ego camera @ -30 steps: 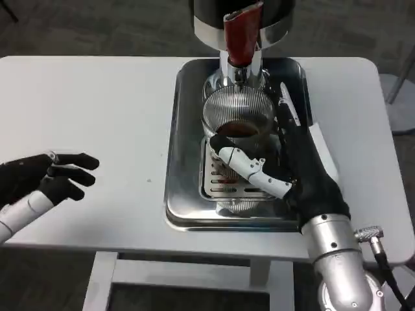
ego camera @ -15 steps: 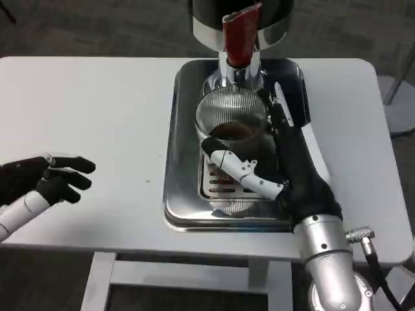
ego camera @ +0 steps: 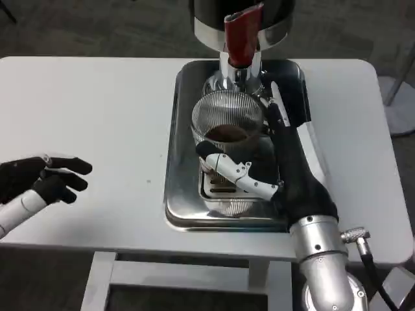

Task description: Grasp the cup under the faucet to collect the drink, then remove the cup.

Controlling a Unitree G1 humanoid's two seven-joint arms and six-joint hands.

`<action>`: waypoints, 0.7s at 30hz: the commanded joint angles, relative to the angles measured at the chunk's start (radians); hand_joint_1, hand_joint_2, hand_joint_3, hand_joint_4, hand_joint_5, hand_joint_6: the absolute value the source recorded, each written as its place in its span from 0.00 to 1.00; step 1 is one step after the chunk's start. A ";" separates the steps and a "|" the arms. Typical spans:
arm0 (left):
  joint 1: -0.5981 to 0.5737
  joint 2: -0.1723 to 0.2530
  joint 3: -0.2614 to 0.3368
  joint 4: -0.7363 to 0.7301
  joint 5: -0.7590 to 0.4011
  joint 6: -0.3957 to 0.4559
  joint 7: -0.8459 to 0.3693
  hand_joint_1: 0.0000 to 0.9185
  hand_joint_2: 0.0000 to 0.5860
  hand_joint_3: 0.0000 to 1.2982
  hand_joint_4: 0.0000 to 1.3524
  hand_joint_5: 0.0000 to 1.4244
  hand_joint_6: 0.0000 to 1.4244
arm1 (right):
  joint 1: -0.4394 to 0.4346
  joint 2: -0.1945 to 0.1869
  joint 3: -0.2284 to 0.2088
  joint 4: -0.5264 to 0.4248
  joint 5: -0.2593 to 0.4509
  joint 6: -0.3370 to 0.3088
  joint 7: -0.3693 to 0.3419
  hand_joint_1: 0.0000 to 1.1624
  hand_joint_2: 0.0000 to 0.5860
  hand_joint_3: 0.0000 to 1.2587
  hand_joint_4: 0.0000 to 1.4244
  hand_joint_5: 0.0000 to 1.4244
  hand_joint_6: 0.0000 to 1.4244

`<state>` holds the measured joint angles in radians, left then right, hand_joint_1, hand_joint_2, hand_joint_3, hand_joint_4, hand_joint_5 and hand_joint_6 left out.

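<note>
Two hands sit over the white table (ego camera: 117,116). At the far left, the left hand (ego camera: 40,180) hovers near the table's front edge, its black fingers loosely spread and pointing right, with nothing between them. Well to its right stands a shiny rectangular metal drip tray (ego camera: 185,207) with a slotted grate. On it rests the clear ribbed glass cup (ego camera: 227,116), dark brown drink inside, directly below the red-handled chrome faucet (ego camera: 241,40) of the black and steel dispenser (ego camera: 214,13). The right hand (ego camera: 285,168) reaches in from the lower right, silver forearm angled up toward the tray; its white thumb crosses the cup's near side while the black fingers run up the cup's right side, apparently clasping it, though contact behind the glass is hard to see.
</note>
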<state>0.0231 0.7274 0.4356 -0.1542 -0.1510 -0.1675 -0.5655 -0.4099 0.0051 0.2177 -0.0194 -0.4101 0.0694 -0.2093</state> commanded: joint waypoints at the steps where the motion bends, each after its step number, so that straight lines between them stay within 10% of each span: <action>1: 0.004 0.013 0.007 0.014 -0.004 0.007 -0.006 0.00 0.15 0.30 0.29 0.30 0.27 | 0.016 0.005 0.015 0.031 -0.027 -0.004 -0.013 0.61 0.37 0.01 0.11 0.22 0.33; 21: -0.024 0.015 0.010 0.056 -0.007 -0.010 -0.005 0.00 0.15 0.31 0.31 0.30 0.26 | 0.032 0.007 0.033 0.060 -0.104 0.002 -0.076 0.67 0.38 0.21 0.35 0.47 0.68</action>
<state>-0.0072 0.7342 0.4363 -0.1110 -0.1510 -0.1682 -0.5655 -0.4147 0.0077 0.2404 0.0159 -0.4997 0.0521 -0.2804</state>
